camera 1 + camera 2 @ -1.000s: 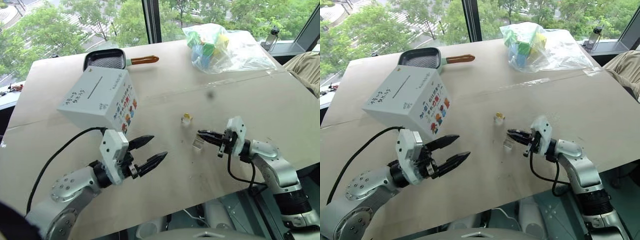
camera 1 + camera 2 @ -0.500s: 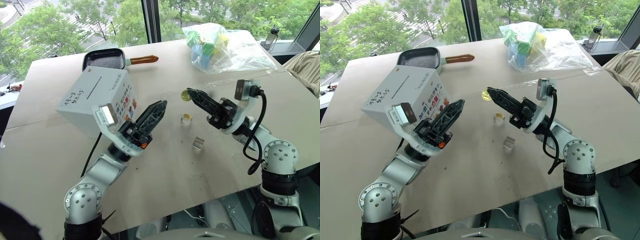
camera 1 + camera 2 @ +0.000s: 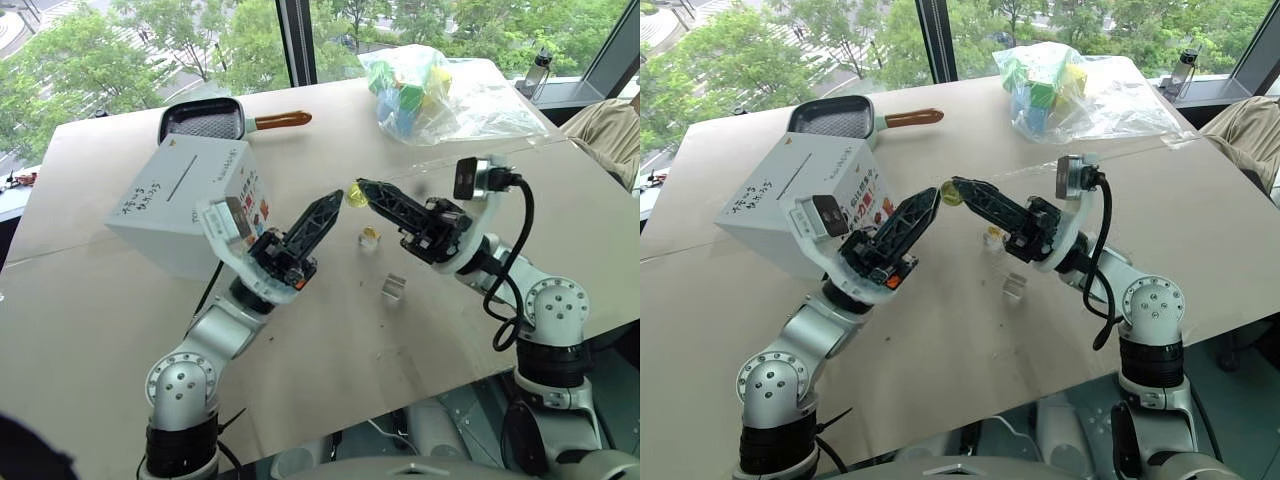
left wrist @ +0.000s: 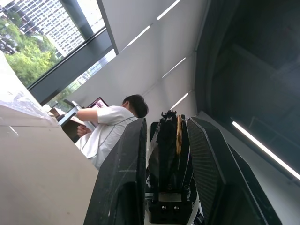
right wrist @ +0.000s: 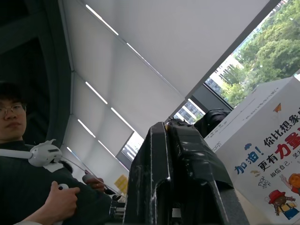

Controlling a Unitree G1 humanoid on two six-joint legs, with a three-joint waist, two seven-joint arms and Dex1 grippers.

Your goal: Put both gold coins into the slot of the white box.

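Two gold coins are in play above the pale tabletop (image 3: 520, 220). At the far left sits the large white cardboard box (image 3: 170, 205), with dark handwriting and a thin dark slot (image 3: 186, 172) on its upper face and rows of small colourful pictures on the side toward the arms. Just beyond it lies a black square pan (image 3: 205, 120) whose orange handle (image 3: 283, 121) points right. Right of the box, the left gripper (image 3: 325, 208) is raised off the table, its two black fingers pointing up and rightward; the left wrist view shows them parted, standing either side of the other gripper's tips. Between the two grippers, in mid-air, one small shiny gold coin (image 3: 355, 194) is pinched edge-on in the tips of the right gripper (image 3: 367, 188), whose fingers are clenched together on it and reach leftward toward the left gripper. Below, on the table near the middle, the second gold coin (image 3: 370, 235) rests on a small clear plastic cube (image 3: 369, 243), and a second clear cube (image 3: 394, 287) lies nearer, apart from it. At the far right stands a clear plastic bag of coloured blocks (image 3: 425, 90). The wrist views also catch two seated people.
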